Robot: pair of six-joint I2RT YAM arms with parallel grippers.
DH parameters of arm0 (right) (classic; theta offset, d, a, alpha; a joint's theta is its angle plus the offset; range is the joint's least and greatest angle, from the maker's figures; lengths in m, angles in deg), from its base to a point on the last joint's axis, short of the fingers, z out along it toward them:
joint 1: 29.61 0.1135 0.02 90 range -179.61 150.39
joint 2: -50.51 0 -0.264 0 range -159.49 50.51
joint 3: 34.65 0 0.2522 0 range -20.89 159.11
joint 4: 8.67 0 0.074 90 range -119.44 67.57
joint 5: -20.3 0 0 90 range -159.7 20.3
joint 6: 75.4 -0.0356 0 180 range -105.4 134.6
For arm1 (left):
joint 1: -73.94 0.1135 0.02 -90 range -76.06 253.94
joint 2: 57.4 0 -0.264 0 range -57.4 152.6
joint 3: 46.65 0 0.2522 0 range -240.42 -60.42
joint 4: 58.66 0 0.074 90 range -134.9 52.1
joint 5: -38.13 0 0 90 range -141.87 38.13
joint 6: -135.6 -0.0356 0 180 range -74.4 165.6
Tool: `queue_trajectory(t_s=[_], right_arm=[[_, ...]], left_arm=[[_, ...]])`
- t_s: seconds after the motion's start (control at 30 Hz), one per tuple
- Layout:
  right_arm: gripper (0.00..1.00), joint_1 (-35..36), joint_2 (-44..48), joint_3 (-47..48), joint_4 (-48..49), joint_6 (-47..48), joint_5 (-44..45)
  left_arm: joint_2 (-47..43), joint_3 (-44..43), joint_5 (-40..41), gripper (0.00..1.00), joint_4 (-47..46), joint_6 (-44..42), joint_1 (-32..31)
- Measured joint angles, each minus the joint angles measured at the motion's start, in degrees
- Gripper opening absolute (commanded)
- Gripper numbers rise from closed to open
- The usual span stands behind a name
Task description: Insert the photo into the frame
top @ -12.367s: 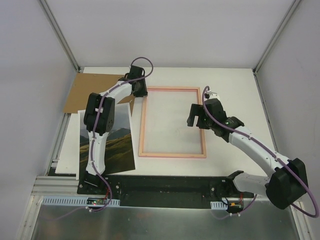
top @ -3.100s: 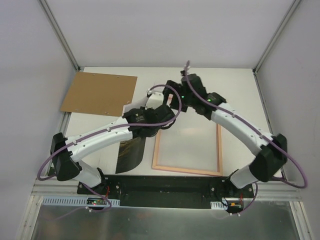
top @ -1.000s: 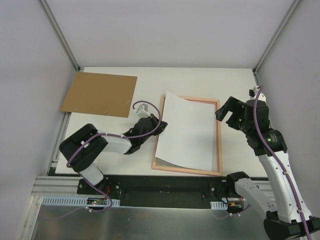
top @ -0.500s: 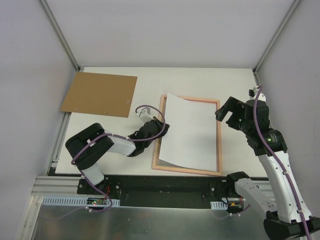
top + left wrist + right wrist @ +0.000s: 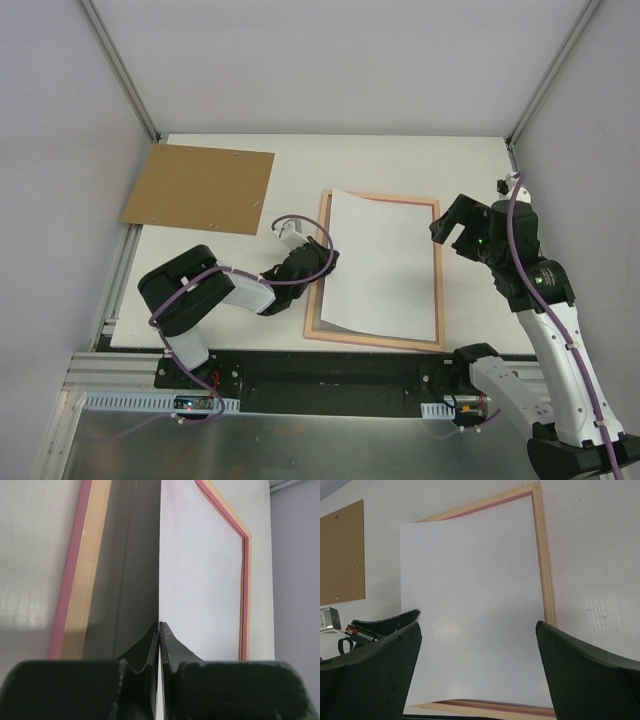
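Observation:
The photo (image 5: 380, 265) lies white back up over the salmon-pink frame (image 5: 437, 275) in the middle of the table. My left gripper (image 5: 322, 262) is shut on the photo's left edge, by the frame's left rail. In the left wrist view the photo (image 5: 200, 580) runs edge-on out of my shut gripper (image 5: 160, 625), held slightly above the frame's rail (image 5: 80, 580). My right gripper (image 5: 452, 222) hovers open above the frame's right rail, holding nothing. Between its fingers (image 5: 477, 621) the right wrist view takes in the photo (image 5: 470, 605) and the frame (image 5: 544, 565).
A brown cardboard backing board (image 5: 200, 187) lies flat at the back left of the table, also in the right wrist view (image 5: 342, 550). White walls with metal posts close in the table on three sides.
My left gripper has drawn the photo's left edge to the right, so the sheet sits squarer over the frame. The right arm has moved up and to the right.

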Motion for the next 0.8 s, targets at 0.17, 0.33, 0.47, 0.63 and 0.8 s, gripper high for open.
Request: queue_trajectory(t_s=[0.17,0.33,0.47,0.63,0.8], right_arm=[[0.99,0.0,-0.02,0.0,0.0,0.02,-0.39],[1.0,0.0,-0.02,0.0,0.0,0.02,-0.61],[1.0,0.0,-0.02,0.0,-0.02,0.0,-0.68],[1.0,0.0,0.02,0.0,-0.02,0.02,-0.7],[1.0,0.0,0.02,0.0,-0.02,0.02,-0.81]], left_arm=[[0.59,-0.02,0.04,0.0,-0.35,0.04,-0.02],[1.33,-0.46,0.35,0.0,-0.35,0.17,-0.74],[2.4,-1.44,0.33,0.0,-0.39,0.17,-0.85],[2.84,-1.81,0.04,0.35,-0.37,-0.17,-1.09],[2.71,-1.81,-0.02,0.52,0.39,-1.07,-1.09]])
